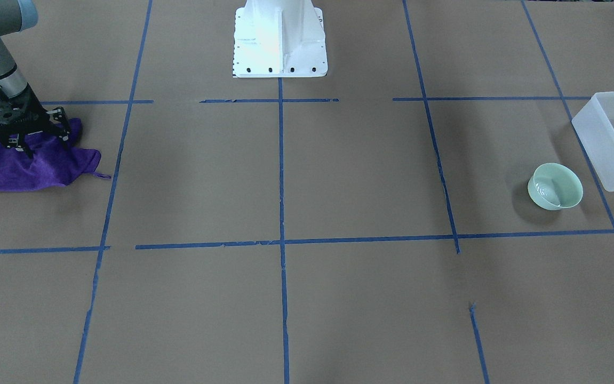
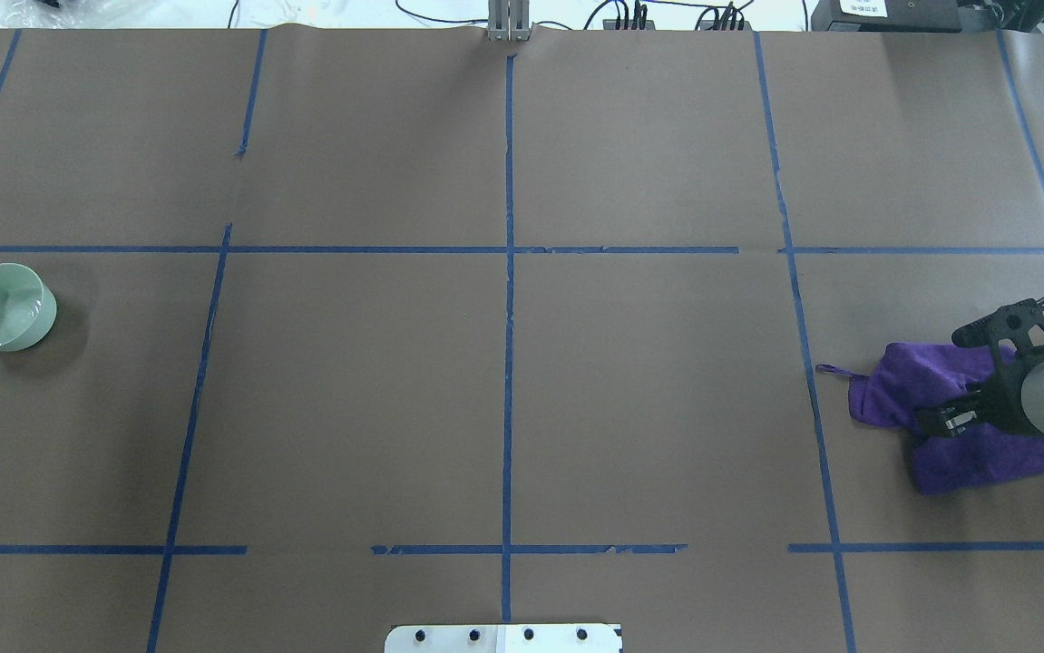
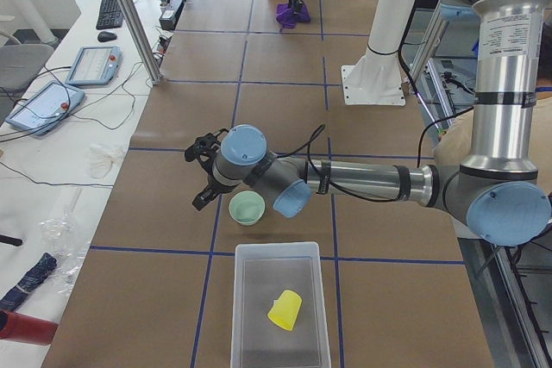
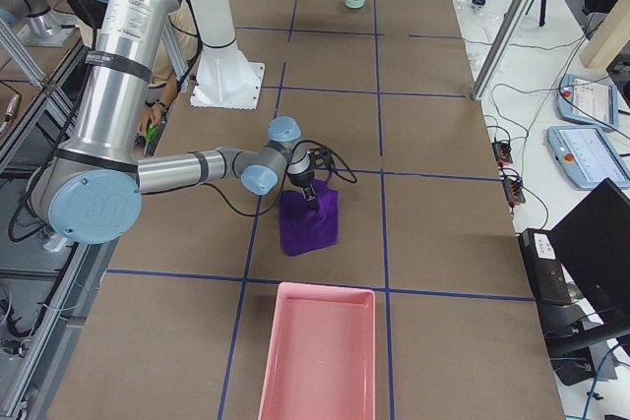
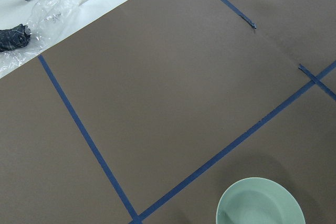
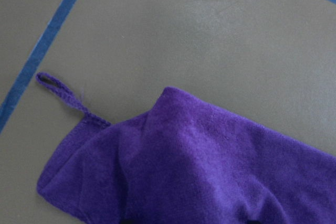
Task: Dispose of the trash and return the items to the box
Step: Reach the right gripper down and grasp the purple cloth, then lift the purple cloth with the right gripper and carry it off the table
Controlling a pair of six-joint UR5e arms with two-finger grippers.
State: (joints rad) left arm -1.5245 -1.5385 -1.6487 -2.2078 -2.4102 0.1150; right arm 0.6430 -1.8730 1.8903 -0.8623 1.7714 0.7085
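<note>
- Brown-paper counter (image 2: 349, 408) with a blue tape grid; white robot base (image 1: 280, 42) at the mid back edge.
- L gripper (image 3: 200, 174): shows only in the side view, with the jaws spread. It hangs raised over the counter near the mint bowl (image 3: 247, 208), apparently on the side away from the box (image 3: 238, 316).
- Bowl: upright on the counter, just beside the box but apart from it. It is round, so there is no long axis to line up w/.
- Box: at the counter's L end, long axis running along the counter's length. Yellow cup (image 3: 285, 309) lies on its side inside.
- Key relation: gripper, bowl and box lie roughly in line toward the L end. The L wrist view has the bowl at its bottom edge, but the rim is judged well below the gripper. L arm is nearer by far.
- R gripper (image 2: 961, 385): jaws look spread, tips down on the purple cloth (image 1: 40, 165) at the opp. end, well apart from bowl & box. Can't tell whether fabric is nipped.
- Pink tray (image 4: 315, 361): near the cloth.
- Judgement: the bowl is the item left to return. The next move prob. falls to the R arm: grip the cloth, carry toward the pink tray.
</note>
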